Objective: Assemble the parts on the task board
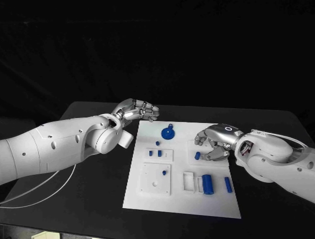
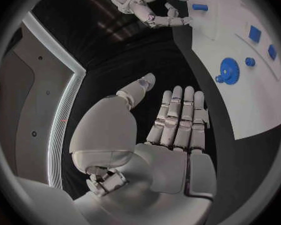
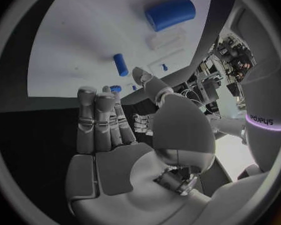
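The white task board (image 1: 147,199) lies in the middle of the black table. A round blue gear-like part (image 1: 168,133) sits near its far edge, with small blue pegs (image 1: 156,153) just nearer. A blue cylinder (image 1: 208,183) and a slim blue bar (image 1: 228,184) lie at the near right. My left hand (image 1: 136,110) hovers off the board's far left corner, its fingers (image 2: 178,115) partly bent and its palm bare. My right hand (image 1: 216,142) hangs over the board's right side beside a small blue part (image 1: 198,156). Its fingers (image 3: 97,120) are partly curled and hold nothing.
White raised blocks (image 1: 157,178) and slotted holders (image 1: 189,181) stand on the board's near half. Bare black table (image 1: 92,199) runs along both sides of the board. A thin white cable (image 1: 35,196) trails under my left arm.
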Robot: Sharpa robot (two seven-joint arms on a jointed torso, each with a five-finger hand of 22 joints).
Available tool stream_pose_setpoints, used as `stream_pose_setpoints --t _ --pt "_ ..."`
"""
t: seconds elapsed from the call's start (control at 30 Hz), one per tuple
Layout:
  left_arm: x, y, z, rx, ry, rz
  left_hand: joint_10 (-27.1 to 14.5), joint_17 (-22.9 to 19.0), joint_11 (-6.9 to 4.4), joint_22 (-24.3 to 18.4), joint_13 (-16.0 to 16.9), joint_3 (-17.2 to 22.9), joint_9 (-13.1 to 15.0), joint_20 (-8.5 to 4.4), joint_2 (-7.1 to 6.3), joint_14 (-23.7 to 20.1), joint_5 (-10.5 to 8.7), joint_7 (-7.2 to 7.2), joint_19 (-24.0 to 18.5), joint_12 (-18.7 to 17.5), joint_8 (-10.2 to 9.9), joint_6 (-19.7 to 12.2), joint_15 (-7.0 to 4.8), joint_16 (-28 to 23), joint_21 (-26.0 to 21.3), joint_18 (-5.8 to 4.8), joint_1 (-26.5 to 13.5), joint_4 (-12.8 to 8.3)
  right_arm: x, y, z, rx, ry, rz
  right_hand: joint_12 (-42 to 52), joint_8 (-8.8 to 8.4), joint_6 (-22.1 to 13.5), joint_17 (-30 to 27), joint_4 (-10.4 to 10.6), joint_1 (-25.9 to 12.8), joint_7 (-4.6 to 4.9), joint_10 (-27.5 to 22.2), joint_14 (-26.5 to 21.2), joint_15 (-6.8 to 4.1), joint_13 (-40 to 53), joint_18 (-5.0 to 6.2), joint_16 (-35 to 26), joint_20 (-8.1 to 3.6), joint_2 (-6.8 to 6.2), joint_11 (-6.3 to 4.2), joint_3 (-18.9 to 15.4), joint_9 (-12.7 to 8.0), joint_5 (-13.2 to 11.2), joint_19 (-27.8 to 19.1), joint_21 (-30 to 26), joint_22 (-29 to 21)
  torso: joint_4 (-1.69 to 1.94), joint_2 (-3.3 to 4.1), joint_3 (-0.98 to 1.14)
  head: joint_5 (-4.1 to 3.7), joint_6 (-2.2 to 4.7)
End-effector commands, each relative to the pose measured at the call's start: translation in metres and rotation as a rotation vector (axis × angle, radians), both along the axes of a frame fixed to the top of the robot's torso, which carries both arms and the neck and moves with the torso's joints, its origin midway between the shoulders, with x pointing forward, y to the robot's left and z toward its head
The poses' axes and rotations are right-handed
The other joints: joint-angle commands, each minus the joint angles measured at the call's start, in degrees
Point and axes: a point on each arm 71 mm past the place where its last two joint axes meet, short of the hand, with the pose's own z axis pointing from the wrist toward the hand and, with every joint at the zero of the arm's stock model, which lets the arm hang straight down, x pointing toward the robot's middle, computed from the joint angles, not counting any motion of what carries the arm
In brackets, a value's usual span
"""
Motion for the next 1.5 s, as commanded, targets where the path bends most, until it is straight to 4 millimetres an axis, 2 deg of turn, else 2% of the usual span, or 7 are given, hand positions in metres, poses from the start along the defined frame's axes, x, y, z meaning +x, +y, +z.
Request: stream_pose_setpoints --t 0.03,0.27,0.33,0.57,0.9,1.33,1.5 --pt "0.000 -0.002 0.001 -0.016 -0.005 -0.016 0.30 0.06 0.04 0.07 0.04 -0.23 -0.04 -0.05 0.64 0.40 0.25 -0.02 0.51 0.24 0.32 0.51 0.01 0.24 0.18 0.76 0.00 0.06 -0.002 0.002 -0.007 -0.059 0.008 0.021 0.07 0.09 -0.12 -0.12 -0.12 0.29 -0.22 -0.12 -0.46 0.11 -0.08 3.94 0.45 -0.07 0.63 -0.03 -0.21 0.02 -0.18 -0.51 -0.32 0.88 0.00 0.00 -0.04 -0.19 -0.04" --pt "0.000 -0.002 0.001 -0.016 -0.005 -0.016 0.38 0.06 0.00 0.08 0.05 -0.25 -0.04 -0.07 0.68 0.40 0.24 -0.05 0.54 0.26 0.37 0.58 0.00 0.26 0.16 0.75 -0.03 0.07 -0.005 0.010 -0.016 -0.086 0.015 0.046 0.86 1.11 1.42 -0.58 -0.22 1.53 -1.06 1.77 -0.38 -0.55 -0.06 3.94 0.88 0.07 1.76 -0.72 0.38 0.28 -1.83 -0.33 -0.22 0.89 0.03 0.01 0.00 -0.11 -0.31" --pt "0.000 -0.001 0.001 -0.016 -0.005 -0.016 0.39 0.07 0.00 0.08 0.04 -0.25 -0.04 -0.07 0.68 0.40 0.24 -0.05 0.55 0.26 0.38 0.58 0.00 0.27 0.15 0.75 -0.04 0.07 -0.005 0.011 -0.018 -0.094 0.014 0.049 1.38 1.72 2.49 -0.70 -0.19 2.52 -1.73 2.88 -0.27 -0.88 0.09 3.94 1.03 0.06 2.43 -1.09 1.40 0.49 -4.31 -0.19 -0.15 0.88 0.04 0.01 -0.02 -0.14 -0.33" --pt "0.000 -0.001 0.001 -0.016 -0.004 -0.017 0.43 0.07 -0.02 0.09 0.04 -0.26 -0.04 -0.08 0.71 0.40 0.25 -0.06 0.57 0.27 0.40 0.61 0.00 0.28 0.13 0.74 -0.05 0.07 -0.006 0.016 -0.023 -0.109 0.007 0.059 2.58 3.00 5.79 -1.54 2.25 3.58 -2.64 6.43 0.10 -2.02 0.46 3.94 1.46 0.37 3.22 -2.25 7.46 0.58 -10.90 0.25 0.11 0.92 0.04 0.01 -0.05 -0.24 -0.50" --pt "0.000 0.000 0.001 -0.015 -0.003 -0.015 0.47 0.07 -0.03 0.10 0.04 -0.26 -0.05 -0.09 0.74 0.40 0.25 -0.07 0.59 0.27 0.41 0.63 -0.01 0.30 0.11 0.73 -0.06 0.06 -0.005 0.015 -0.024 -0.131 -0.032 0.053 3.51 4.14 8.44 -1.96 3.91 3.97 -3.78 9.34 0.26 -3.07 1.19 3.94 1.92 0.00 4.01 -3.32 12.80 0.91 -11.62 0.57 0.63 1.02 0.04 0.00 -0.07 -0.26 -0.74" --pt "0.000 0.001 0.001 -0.014 0.001 -0.016 0.43 0.06 -0.02 0.11 0.00 -0.30 -0.07 -0.10 0.74 0.34 0.24 -0.06 0.60 0.22 0.40 0.59 0.00 0.29 0.06 0.71 -0.11 0.06 -0.005 0.016 -0.022 -0.136 -0.061 0.053 3.12 4.12 8.61 -2.26 3.52 4.90 -3.84 9.48 0.23 -3.08 1.42 3.94 2.13 -0.17 3.70 -3.33 16.52 0.91 -11.62 0.56 0.93 0.99 -0.01 -0.01 -0.05 -0.15 -0.94" --pt "0.000 0.000 0.001 -0.014 0.001 -0.016 0.42 0.06 -0.01 0.12 -0.01 -0.31 -0.08 -0.10 0.76 0.32 0.23 -0.05 0.61 0.20 0.40 0.59 0.00 0.29 0.05 0.70 -0.14 0.07 -0.005 0.018 -0.020 -0.122 -0.094 0.054 3.15 4.22 8.81 -2.33 2.99 5.77 -3.93 9.75 0.28 -3.14 1.55 3.94 2.23 -0.23 4.10 -3.38 17.79 0.95 -11.62 0.61 1.03 0.98 0.02 -0.02 -0.04 -0.14 -0.97"
